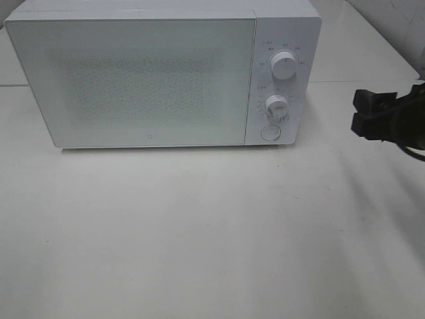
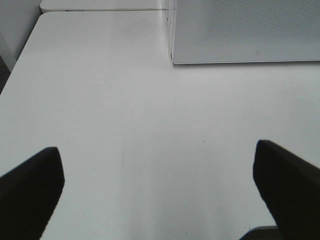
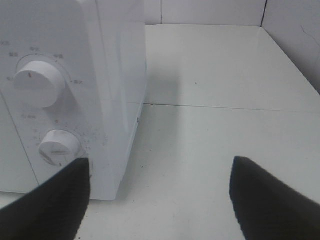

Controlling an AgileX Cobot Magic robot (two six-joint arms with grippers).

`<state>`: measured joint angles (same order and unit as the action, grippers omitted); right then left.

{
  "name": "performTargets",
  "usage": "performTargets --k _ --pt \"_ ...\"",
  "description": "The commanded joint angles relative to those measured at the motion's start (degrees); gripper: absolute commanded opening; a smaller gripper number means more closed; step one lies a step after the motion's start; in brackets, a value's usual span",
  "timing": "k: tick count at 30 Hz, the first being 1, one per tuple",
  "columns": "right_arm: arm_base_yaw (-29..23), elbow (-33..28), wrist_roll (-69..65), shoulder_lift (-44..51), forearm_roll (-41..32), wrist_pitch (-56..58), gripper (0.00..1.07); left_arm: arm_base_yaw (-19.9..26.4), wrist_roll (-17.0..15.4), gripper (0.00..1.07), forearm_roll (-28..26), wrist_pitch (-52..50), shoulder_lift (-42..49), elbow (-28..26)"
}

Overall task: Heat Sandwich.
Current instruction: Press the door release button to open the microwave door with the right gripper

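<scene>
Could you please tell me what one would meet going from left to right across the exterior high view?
Pale frosted door of the white box-shaped microwave → white control panel with two round dials and a button → strip of white tabletop → black right pincer, open.

Microwave (image 1: pixel 285 20): white casing. Door (image 1: pixel 139 83): pale grey-white, with a fine grey dotted mesh pattern across the central panel and a plain pale border around it. Upper knob (image 1: pixel 283 65) and lower knob (image 1: pixel 277 106): white, each ringed by small grey printed marks. Round button (image 1: pixel 270 132): white with a faint grey outline. Table (image 1: pixel 199 232): plain white, unpatterned, crossed by a thin grey seam (image 1: pixel 358 82). Left gripper (image 2: pixel 157 147): black fingers. Right gripper (image 1: pixel 358 111): black fingers. Wall (image 1: pixel 405 20): white tiles, thin grey joints.
</scene>
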<state>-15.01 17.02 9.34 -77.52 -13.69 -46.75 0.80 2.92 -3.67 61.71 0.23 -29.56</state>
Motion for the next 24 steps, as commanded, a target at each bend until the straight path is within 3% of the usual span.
performTargets --k 1,9,24 --pt "-3.38 -0.17 4.76 -2.06 -4.81 -4.58 0.75 0.17 -0.11 0.98 -0.23 -0.57 0.40 0.00" --pt "-14.09 0.00 7.45 -11.57 -19.37 -15.47 0.75 0.17 -0.11 0.98 -0.23 -0.57 0.40 0.00" --pt "-23.66 5.67 7.62 -21.49 -27.73 -17.48 0.75 0.17 -0.11 0.98 -0.23 -0.57 0.40 0.00"
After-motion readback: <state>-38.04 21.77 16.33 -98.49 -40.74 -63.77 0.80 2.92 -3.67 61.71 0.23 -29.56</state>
